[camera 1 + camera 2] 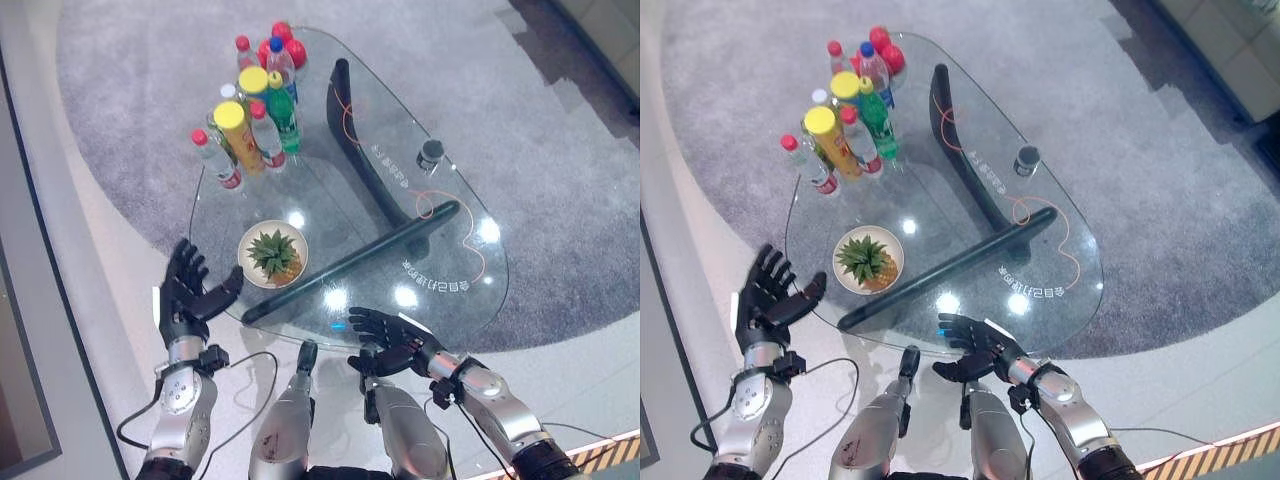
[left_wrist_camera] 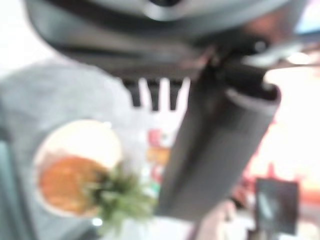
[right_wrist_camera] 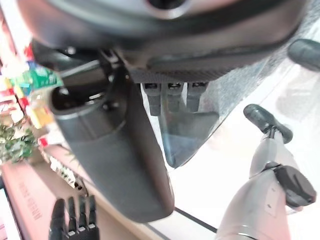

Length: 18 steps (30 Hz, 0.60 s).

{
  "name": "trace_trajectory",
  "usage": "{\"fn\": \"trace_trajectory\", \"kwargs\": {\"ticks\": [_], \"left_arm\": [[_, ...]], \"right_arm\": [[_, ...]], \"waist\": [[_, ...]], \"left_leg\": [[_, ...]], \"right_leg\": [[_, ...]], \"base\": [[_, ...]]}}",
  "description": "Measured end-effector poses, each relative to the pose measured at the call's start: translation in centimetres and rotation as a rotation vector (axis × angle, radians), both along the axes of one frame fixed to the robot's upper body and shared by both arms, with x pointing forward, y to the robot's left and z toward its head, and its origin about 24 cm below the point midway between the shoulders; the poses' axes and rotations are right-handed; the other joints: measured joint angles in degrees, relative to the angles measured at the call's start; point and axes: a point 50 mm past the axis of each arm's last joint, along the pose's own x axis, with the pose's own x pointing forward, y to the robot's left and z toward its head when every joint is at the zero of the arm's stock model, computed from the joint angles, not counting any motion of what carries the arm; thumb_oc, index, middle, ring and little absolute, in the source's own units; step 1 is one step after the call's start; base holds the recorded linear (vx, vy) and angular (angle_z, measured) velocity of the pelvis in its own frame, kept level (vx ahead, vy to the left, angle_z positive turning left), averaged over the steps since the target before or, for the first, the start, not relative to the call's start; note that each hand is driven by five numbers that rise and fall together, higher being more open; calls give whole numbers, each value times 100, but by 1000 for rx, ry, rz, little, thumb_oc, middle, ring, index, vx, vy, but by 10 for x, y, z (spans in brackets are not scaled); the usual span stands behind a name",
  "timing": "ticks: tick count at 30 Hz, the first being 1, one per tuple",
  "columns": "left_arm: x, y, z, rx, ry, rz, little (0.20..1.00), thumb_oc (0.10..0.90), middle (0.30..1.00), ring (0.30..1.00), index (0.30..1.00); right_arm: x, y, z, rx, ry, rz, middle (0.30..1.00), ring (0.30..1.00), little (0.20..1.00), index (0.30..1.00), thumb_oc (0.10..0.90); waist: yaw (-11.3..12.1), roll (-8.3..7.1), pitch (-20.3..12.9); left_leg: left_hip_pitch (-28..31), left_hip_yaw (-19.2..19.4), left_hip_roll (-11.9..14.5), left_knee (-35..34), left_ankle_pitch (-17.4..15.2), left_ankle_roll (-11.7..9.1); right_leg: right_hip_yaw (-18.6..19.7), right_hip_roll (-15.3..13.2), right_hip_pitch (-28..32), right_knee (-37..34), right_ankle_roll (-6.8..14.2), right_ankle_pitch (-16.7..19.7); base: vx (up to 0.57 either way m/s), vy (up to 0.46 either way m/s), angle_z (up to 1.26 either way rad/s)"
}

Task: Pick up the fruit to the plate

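Observation:
A small pineapple (image 1: 276, 256) with green leaves lies on a round cream plate (image 1: 250, 242) at the near left of the glass table (image 1: 330, 190); it also shows as the pineapple (image 2: 75, 185) in the left wrist view. My left hand (image 1: 186, 292) is open, fingers spread, just left of the table edge beside the plate, holding nothing. My right hand (image 1: 395, 343) is open with relaxed fingers at the table's near edge, right of the plate, also empty.
Several bottles and a yellow-capped can (image 1: 238, 138) cluster at the table's far left, with red balls (image 1: 283, 40) behind. A small dark cup (image 1: 431, 152) stands at the right. Black table legs (image 1: 360, 262) show through the glass. Grey carpet (image 1: 560, 200) surrounds the table.

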Motion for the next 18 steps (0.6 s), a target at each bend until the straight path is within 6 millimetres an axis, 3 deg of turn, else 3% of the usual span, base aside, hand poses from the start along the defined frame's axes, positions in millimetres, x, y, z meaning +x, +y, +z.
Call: {"fn": "trace_trajectory", "kwargs": {"ticks": [3, 7, 12, 18], "left_arm": [[-20, -2, -39, -88, 180, 30, 900, 800, 900, 900, 900], [-57, -3, -87, -154, 425, 54, 900, 800, 900, 900, 900], [-99, -3, -128, -193, 694, 66, 900, 800, 900, 900, 900], [-146, -5, -158, -241, 972, 54, 900, 800, 900, 900, 900]], "right_arm": [[-14, -1, -21, 3, 86, -38, 900, 900, 900, 900, 800], [-31, -4, -46, -12, 180, -109, 900, 900, 900, 900, 800], [-57, -5, -83, -39, 358, -195, 900, 900, 900, 900, 800], [-113, -26, -124, -119, 636, -321, 900, 900, 900, 900, 800]], "waist": [[-4, 46, -506], [-39, -26, -1005], [-74, -289, -1537], [-156, -226, -1992]], "left_leg": [[191, -5, 17, -131, -24, 32], [544, 7, 36, -293, -35, 80], [675, 37, 28, -295, -108, 105], [817, 214, -17, -306, -219, 156]], "right_leg": [[-15, 7, 245, -230, 14, -9], [-54, 9, 798, -726, 9, 76], [-127, -3, 1092, -1029, 27, 129], [-15, -54, 1256, -1196, 47, 179]], "base": [[42, -19, 5], [54, -3, 10], [46, 23, 8], [49, 42, -9]]}}
